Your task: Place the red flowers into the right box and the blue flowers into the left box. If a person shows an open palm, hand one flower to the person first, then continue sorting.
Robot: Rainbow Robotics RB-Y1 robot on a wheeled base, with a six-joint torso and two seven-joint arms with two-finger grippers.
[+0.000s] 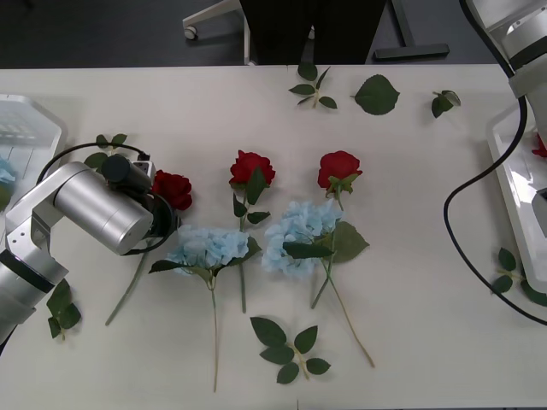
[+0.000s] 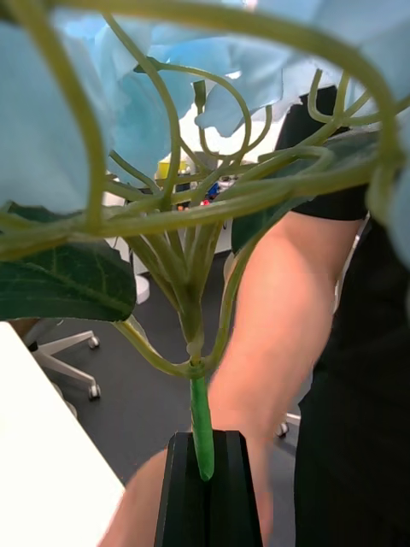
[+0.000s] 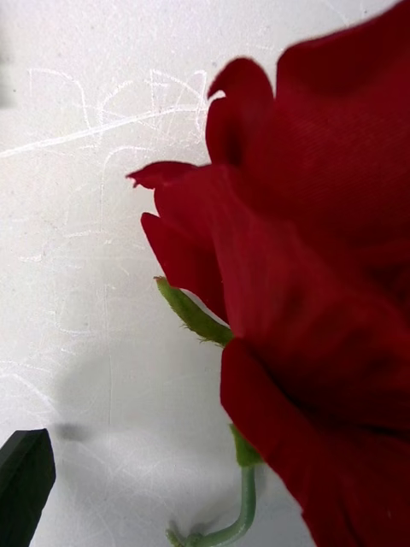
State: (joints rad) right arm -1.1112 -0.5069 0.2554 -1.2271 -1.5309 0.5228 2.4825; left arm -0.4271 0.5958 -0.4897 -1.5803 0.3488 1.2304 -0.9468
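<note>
Meanwhile, right jaws clamp a blue flower's stem (image 2: 202, 427); left jaws open beside a red rose (image 3: 316, 282).

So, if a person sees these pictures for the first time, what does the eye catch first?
Probably the flowers in the middle of the white table: three red roses in a row, with two pale-blue hydrangeas just in front of them. Next, the left gripper low over the leftmost rose. In the right wrist view, the right gripper is shut on a blue hydrangea stem, with a person's bare forearm behind.
</note>
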